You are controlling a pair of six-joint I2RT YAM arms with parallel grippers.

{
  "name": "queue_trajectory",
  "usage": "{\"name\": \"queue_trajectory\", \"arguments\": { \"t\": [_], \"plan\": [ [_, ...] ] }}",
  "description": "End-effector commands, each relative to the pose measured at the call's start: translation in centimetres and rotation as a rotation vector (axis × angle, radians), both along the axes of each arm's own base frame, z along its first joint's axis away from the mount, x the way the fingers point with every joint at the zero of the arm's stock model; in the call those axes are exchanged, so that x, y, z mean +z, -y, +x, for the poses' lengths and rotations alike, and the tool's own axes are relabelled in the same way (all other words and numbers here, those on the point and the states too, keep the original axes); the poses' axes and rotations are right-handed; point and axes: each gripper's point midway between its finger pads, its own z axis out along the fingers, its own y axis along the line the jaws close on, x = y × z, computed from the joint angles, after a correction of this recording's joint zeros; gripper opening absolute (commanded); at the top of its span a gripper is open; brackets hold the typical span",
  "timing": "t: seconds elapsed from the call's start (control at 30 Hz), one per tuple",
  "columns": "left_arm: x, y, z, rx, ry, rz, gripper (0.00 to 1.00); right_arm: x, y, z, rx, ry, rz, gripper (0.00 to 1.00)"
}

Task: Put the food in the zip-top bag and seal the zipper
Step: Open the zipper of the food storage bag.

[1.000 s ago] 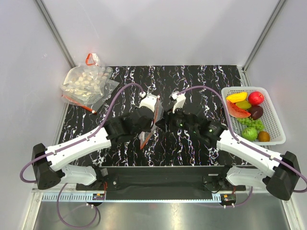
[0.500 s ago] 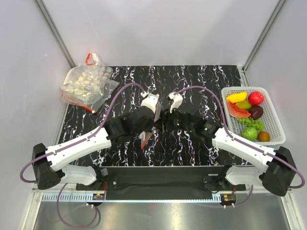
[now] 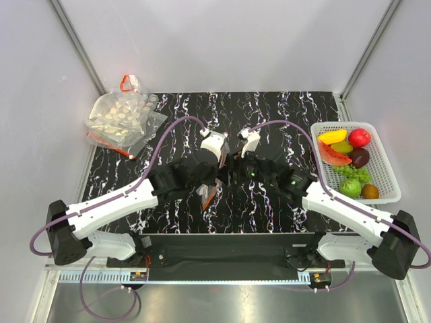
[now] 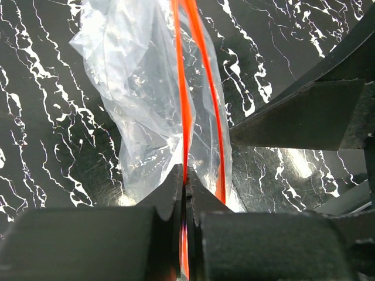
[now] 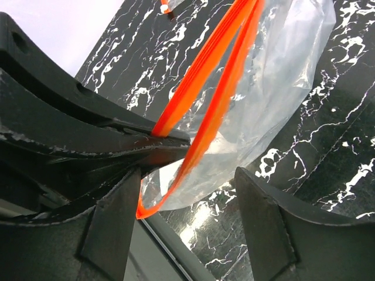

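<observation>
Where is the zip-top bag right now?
In the top view the zip-top bag hangs over the middle of the table, towards its near edge. The left gripper pinches its red-orange zipper; the right gripper, fingers open, straddles it.

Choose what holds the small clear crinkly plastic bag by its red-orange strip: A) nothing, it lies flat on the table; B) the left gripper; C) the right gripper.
B: the left gripper is shut on the red-orange strip of the clear bag; the right gripper is open.
</observation>
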Motion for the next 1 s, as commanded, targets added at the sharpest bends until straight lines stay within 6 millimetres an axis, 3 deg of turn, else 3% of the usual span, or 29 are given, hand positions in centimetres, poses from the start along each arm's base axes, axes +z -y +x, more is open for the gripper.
{"name": "queue_trajectory", "arguments": {
  "t": [0.0, 0.1, 0.23, 0.4, 0.5, 0.53, 0.57, 0.6, 0.67, 0.73, 0.77, 0.97],
  "plan": [
    [1.2, 1.3, 0.1, -0.037, 0.024, -0.049, 0.0, 1.7, -0.2, 0.8, -0.048, 0.021, 0.042, 0.7],
    [1.7, 1.5, -0.1, -0.052, 0.027, -0.065, 0.0, 0.4, 0.9, 2.1, -0.154, -0.016, -0.012, 0.55],
    [1.9, 0.8, 0.4, -0.026, 0.04, -0.02, 0.0, -0.8, 2.6, 3.5, -0.29, -0.035, -0.048, 0.49],
    [1.7, -2.5, 2.0, 0.12, 0.092, 0.144, 0.0, -2.9, 4.9, 4.5, -0.435, -0.059, -0.127, 0.33],
    [3.4, -4.0, 2.8, 0.191, 0.122, 0.225, 0.0, -3.6, 5.5, 4.6, -0.462, -0.061, -0.137, 0.25],
    [3.5, -4.3, 2.9, 0.201, 0.12, 0.248, 0.0, -3.9, 5.5, 4.6, -0.464, -0.061, -0.137, 0.19],
    [3.0, -4.7, 2.8, 0.201, 0.099, 0.307, 0.0, -4.5, 5.5, 4.7, -0.46, -0.069, -0.145, 0.03],
    [3.9, -4.3, 3.0, 0.202, 0.103, 0.303, 0.0, -4.7, 5.4, 4.8, -0.46, -0.073, -0.14, 0.0],
    [3.2, -4.3, 2.8, 0.189, 0.069, 0.376, 0.0, -6.2, 5.5, 5.3, -0.456, -0.11, -0.151, 0.0],
    [4.1, -3.8, 2.9, 0.178, 0.063, 0.382, 0.0, -7.0, 5.9, 6.4, -0.471, -0.139, -0.121, 0.0],
    [4.1, -3.7, 2.9, 0.171, 0.047, 0.408, 0.0, -8.7, 5.8, 6.2, -0.448, -0.189, -0.12, 0.0],
    [3.4, -3.0, 3.2, 0.147, 0.03, 0.453, 0.0, -12.4, 7.2, 7.2, -0.466, -0.273, -0.11, 0.0]
  ]
}}
